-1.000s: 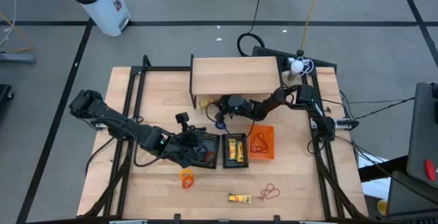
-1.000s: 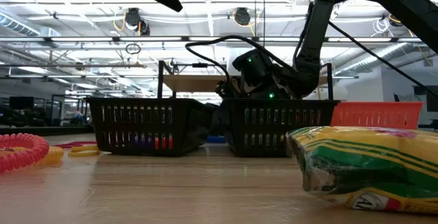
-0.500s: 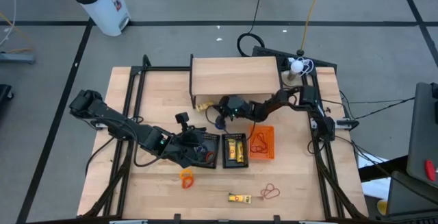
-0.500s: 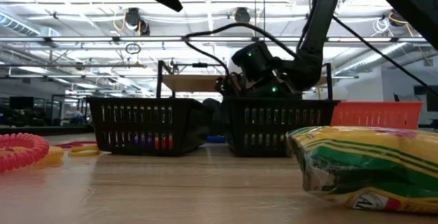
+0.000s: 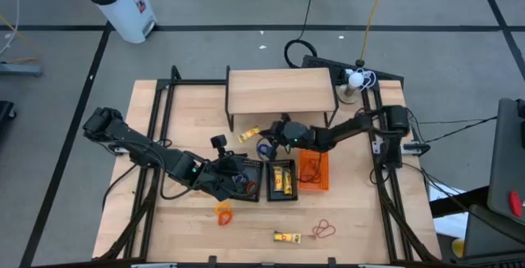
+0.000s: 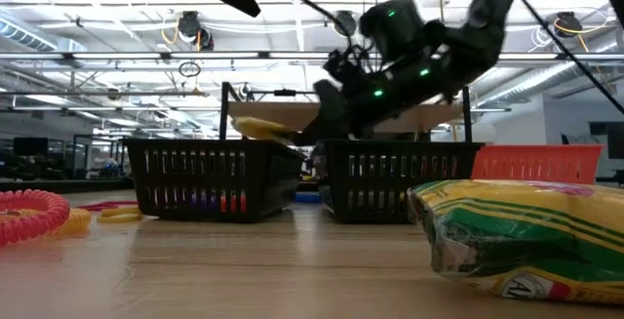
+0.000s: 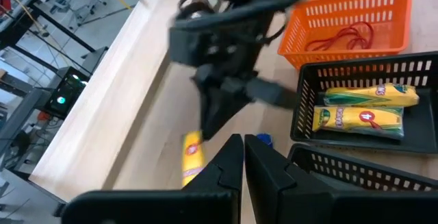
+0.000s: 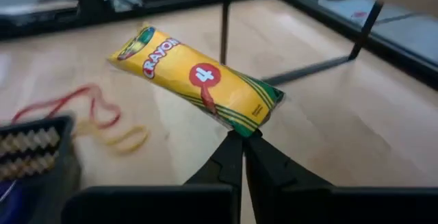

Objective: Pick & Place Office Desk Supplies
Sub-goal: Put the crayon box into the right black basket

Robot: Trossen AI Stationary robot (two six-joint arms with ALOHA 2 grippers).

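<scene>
The right gripper (image 5: pixel 261 132) is clamped on one end of a yellow crayon packet with green stripes and a red "4" (image 8: pixel 197 77), lifted clear of the light wooden table (image 5: pixel 189 104) near the front edge of the raised wooden shelf (image 5: pixel 280 90).

The sort looks roughly half done. Two similar packets already lie in the middle black mesh basket (image 5: pixel 282 178), and red rubber-band loops (image 7: pixel 341 38) sit in the orange mesh basket (image 5: pixel 315 170) just beside it.

Still loose on the table are an orange band (image 5: pixel 224 212), a red band (image 5: pixel 326 229) and another yellow packet (image 5: pixel 287 236) (all towards the table's near edge).

The left gripper (image 7: pixel 242 157), fingers pressed together on nothing, hovers by the left black basket (image 5: pixel 243 181).
</scene>
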